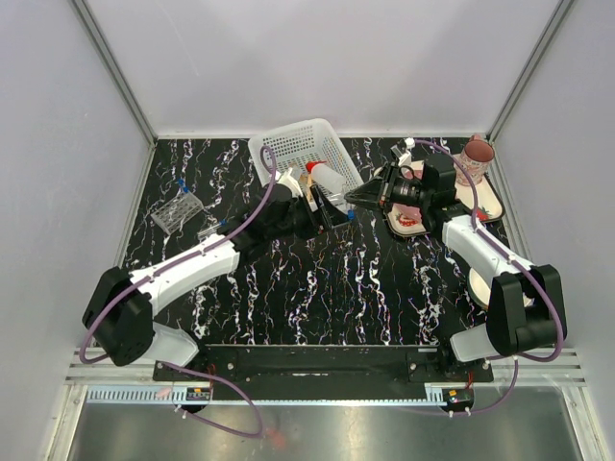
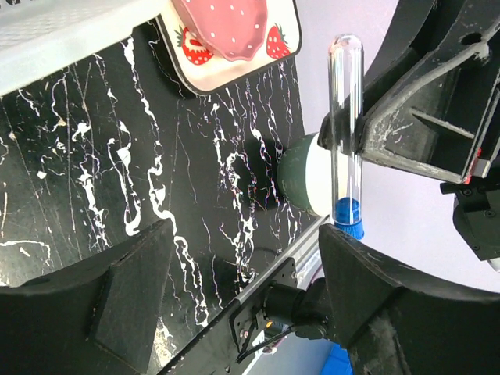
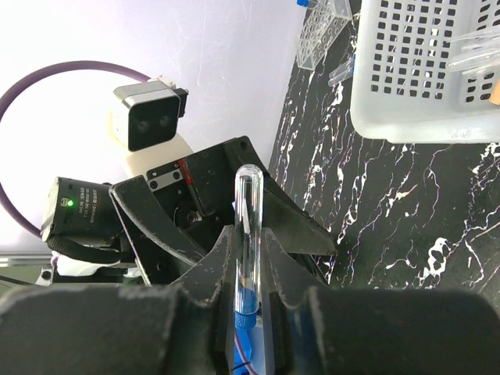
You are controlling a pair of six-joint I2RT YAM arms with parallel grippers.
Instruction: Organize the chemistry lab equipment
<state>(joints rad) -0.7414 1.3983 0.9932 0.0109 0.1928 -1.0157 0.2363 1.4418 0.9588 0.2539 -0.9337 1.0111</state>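
My right gripper [image 3: 250, 269] is shut on a clear tube [image 3: 248, 211] with a blue cap [image 3: 247, 308], and the tube's round end points away from it. In the left wrist view the same tube [image 2: 346, 125] stands just above the right finger [image 2: 383, 297] of my left gripper [image 2: 242, 289], which is open with nothing between its fingers. Both grippers meet above the table's middle, the left gripper [image 1: 330, 210] facing the right gripper [image 1: 358, 199]. A clear tube rack [image 1: 178, 211] stands at the far left with a loose tube [image 1: 209, 230] beside it. A red-capped squeeze bottle [image 1: 324, 179] lies in the white basket [image 1: 288, 144].
The white basket stands at the back centre, close behind both grippers. A strawberry-print tray [image 1: 492, 204] with a pink mug [image 1: 476, 152] sits at the back right. A pink plate [image 2: 234, 23] lies under my right arm. Aluminium frame rails run along the table's sides.
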